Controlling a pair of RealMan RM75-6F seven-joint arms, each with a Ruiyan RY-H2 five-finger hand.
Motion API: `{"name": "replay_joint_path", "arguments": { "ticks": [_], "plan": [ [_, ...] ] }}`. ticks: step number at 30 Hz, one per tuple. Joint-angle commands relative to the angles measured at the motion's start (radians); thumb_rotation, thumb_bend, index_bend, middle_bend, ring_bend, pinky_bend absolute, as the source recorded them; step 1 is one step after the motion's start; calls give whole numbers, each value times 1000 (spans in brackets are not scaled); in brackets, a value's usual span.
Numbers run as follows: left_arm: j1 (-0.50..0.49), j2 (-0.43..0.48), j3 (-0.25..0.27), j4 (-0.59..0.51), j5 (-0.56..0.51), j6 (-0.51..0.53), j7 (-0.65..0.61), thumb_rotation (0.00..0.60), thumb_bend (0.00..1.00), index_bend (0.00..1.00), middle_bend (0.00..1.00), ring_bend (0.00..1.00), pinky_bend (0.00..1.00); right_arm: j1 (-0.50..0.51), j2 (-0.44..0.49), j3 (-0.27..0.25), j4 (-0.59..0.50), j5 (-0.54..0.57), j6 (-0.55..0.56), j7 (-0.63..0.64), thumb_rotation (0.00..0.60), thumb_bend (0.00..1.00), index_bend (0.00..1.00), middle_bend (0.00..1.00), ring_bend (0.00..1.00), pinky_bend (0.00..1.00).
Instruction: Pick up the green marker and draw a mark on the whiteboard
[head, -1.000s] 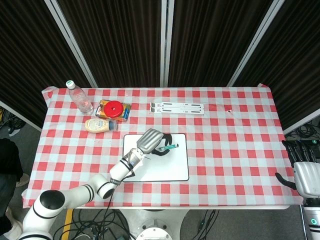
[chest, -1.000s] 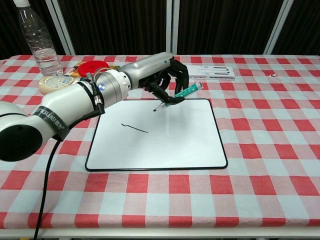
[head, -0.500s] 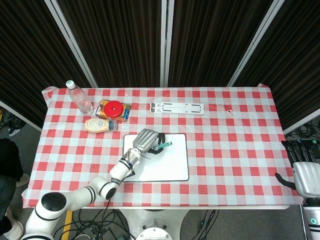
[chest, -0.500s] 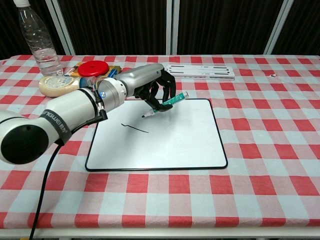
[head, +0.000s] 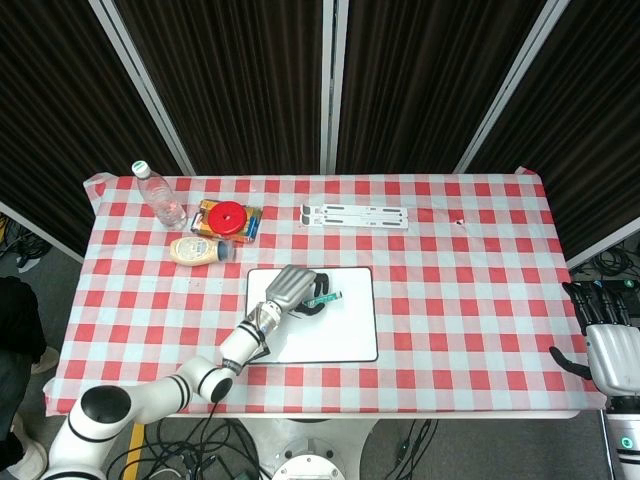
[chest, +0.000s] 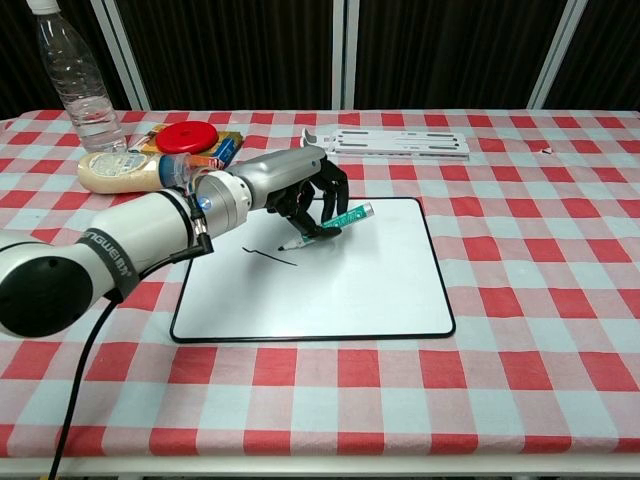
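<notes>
My left hand (chest: 300, 187) (head: 292, 289) hovers over the upper left part of the whiteboard (chest: 340, 290) (head: 340, 335) and grips the green marker (chest: 332, 222) (head: 324, 298). The marker slants down to the left, and its dark tip is at or just above the board surface. A short black line (chest: 268, 256) is drawn on the board just left of the tip. My right hand (head: 608, 340) rests off the table's right edge in the head view, with its fingers apart and nothing in it.
At the back left stand a water bottle (chest: 75, 75) (head: 158, 194), a mayonnaise bottle (chest: 128, 170) lying on its side, and a red lid (chest: 186, 136) on a box. A white rack (chest: 398, 143) (head: 355, 215) lies behind the board.
My left hand has drawn back toward me and to the left with the marker, and lowered it, so the tip now sits close to the drawn line. The right hand has not moved.
</notes>
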Motion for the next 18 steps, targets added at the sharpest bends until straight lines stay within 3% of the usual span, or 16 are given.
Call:
{"name": "replay_joint_path", "arguments": {
  "ticks": [1, 13, 18],
  "plan": [
    [26, 25, 3, -39, -14, 7, -1, 600, 497, 547, 568, 721, 860, 7, -8, 3, 9, 8, -15, 9, 600, 101, 0, 111, 0, 0],
    [214, 169, 58, -321, -144, 94, 126, 600, 500, 547, 568, 718, 860, 59, -40, 1, 21, -50, -50, 18, 600, 101, 0, 110, 0, 0],
    [259, 222, 37, -435, -92, 233, 151, 600, 501, 547, 566, 699, 859, 50, -35, 2, 30, -71, -11, 37, 600, 101, 0, 111, 0, 0]
  ]
}}
